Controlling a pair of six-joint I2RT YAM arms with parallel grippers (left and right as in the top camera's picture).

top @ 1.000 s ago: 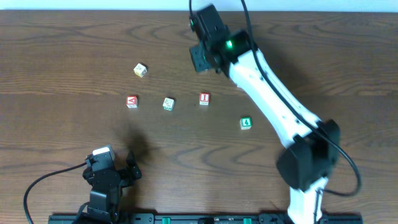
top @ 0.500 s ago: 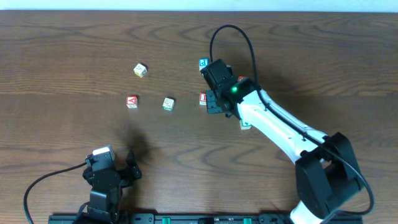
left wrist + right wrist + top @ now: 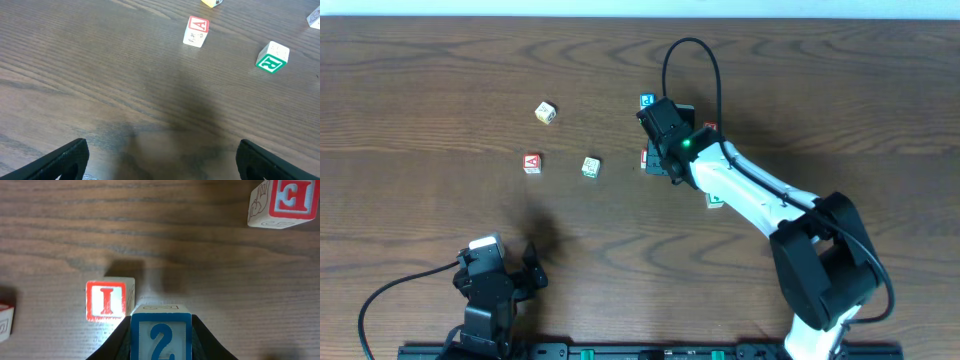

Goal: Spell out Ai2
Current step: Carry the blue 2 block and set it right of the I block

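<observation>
My right gripper (image 3: 663, 152) (image 3: 161, 345) is shut on the blue "2" cube (image 3: 161, 335) and holds it just right of the red "I" cube (image 3: 105, 300), close beside it. In the overhead view the "I" cube (image 3: 646, 158) peeks out at the gripper's left edge and the "2" cube is hidden. The red "A" cube (image 3: 531, 163) (image 3: 196, 31) sits further left on the table. My left gripper (image 3: 498, 280) (image 3: 162, 165) is open and empty near the front edge.
A green "R" cube (image 3: 590, 167) (image 3: 272, 56) lies between "A" and "I". A yellow cube (image 3: 545, 112) sits behind. A blue cube (image 3: 647, 101), a red cube (image 3: 709, 128) (image 3: 285, 202) and a green cube (image 3: 715, 200) surround the right arm.
My right arm has swung from the far back of the table down to the "I" cube, carrying the "2" cube. The left arm has not moved.
</observation>
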